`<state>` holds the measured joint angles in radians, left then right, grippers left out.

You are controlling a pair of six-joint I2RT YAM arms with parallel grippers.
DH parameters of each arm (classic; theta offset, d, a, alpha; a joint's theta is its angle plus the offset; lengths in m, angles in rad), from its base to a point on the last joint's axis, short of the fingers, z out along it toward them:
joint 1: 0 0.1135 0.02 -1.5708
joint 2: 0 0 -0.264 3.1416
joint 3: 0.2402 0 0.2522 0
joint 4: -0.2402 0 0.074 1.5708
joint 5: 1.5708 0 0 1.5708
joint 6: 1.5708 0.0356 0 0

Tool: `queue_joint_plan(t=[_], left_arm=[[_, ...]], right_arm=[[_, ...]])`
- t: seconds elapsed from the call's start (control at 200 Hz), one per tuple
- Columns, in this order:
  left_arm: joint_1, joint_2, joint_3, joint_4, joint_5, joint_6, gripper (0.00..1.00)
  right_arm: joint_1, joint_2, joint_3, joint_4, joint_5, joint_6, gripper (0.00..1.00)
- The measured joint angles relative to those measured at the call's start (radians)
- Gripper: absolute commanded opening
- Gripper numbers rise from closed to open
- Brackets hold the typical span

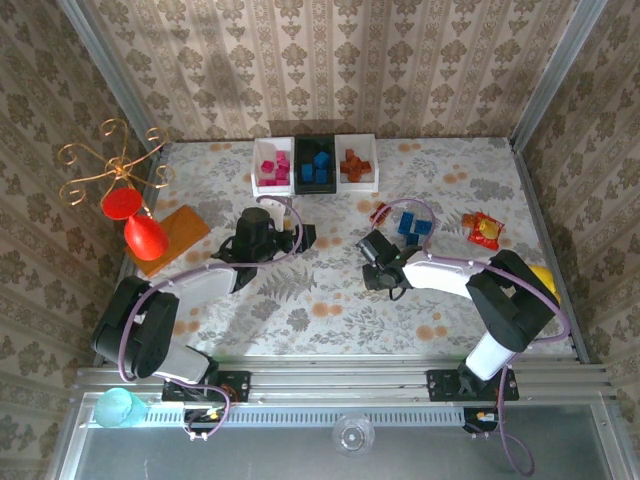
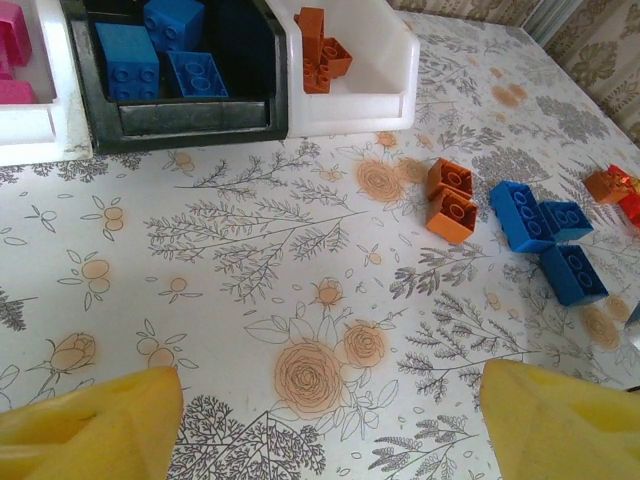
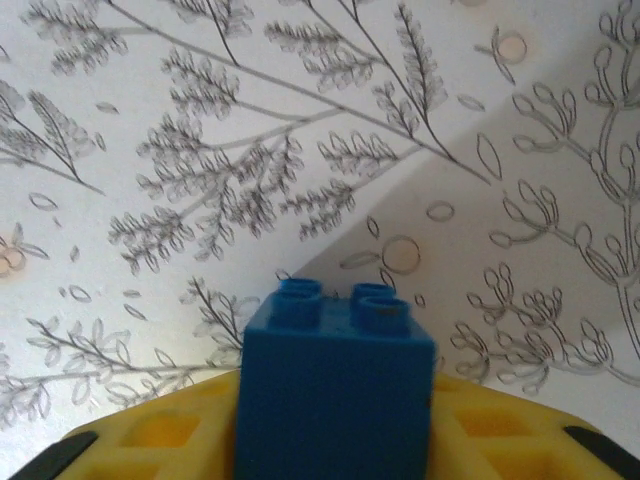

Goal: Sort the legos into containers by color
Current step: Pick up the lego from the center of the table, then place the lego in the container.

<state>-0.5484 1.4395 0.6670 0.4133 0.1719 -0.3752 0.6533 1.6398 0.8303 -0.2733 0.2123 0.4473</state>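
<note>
The left hand (image 2: 325, 440) hangs well above the table (image 2: 250, 300). Its two yellow fingers (image 2: 90, 425) are spread wide and nothing lies between them. Three bins stand in a row, touching one another, ahead of this hand and to its left. The black bin (image 2: 180, 118) is in the middle and holds blue bricks (image 2: 125, 60). The right white bin (image 2: 385, 95) holds orange bricks (image 2: 320, 50). The left white bin (image 2: 40, 135) is cut by the frame edge and holds pink bricks (image 2: 12, 40). Ahead of the left hand and to its right, two loose orange bricks (image 2: 450, 205) lie touching each other on the table. Three loose blue bricks (image 2: 520, 215) lie just beyond them, close together and well apart from the bins. The right hand (image 3: 335, 450) is closing on one blue brick (image 3: 335, 385). The brick sits between the hand's yellow pads (image 3: 150, 440) with its four studs pointing away from the wrist. The floral table surface lies directly beyond the brick. From the top camera, this hand sits near the loose blue bricks, on the side away from the bins.
</note>
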Motion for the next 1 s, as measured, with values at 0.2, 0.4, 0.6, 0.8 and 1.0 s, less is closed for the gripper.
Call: queue_joint_plan(t=[0.2,0.4,0.6,0.8,1.0], left_arm=[[0.0,-0.027,-0.013,0.008,-0.006,-0.008,0.79],[0.0,-0.096,-0.067,0.027,-0.039,-0.018,0.79],[0.0,-0.174,-0.101,0.029,-0.072,-0.019,0.79],[0.0,-0.268,-0.128,-0.004,-0.104,-0.018,0.8],[0.0,-0.35,-0.14,-0.072,-0.121,-0.018,0.81]], right_arm=[[0.0,0.003,0.005,0.139,-0.003,-0.003,0.33],[-0.011,0.017,0.121,0.271,-0.012,-0.007,0.31],[-0.068,0.18,0.381,0.375,-0.052,-0.014,0.31],[-0.138,0.411,0.663,0.387,-0.1,-0.009,0.31],[-0.192,0.663,1.009,0.347,-0.18,0.023,0.37]])
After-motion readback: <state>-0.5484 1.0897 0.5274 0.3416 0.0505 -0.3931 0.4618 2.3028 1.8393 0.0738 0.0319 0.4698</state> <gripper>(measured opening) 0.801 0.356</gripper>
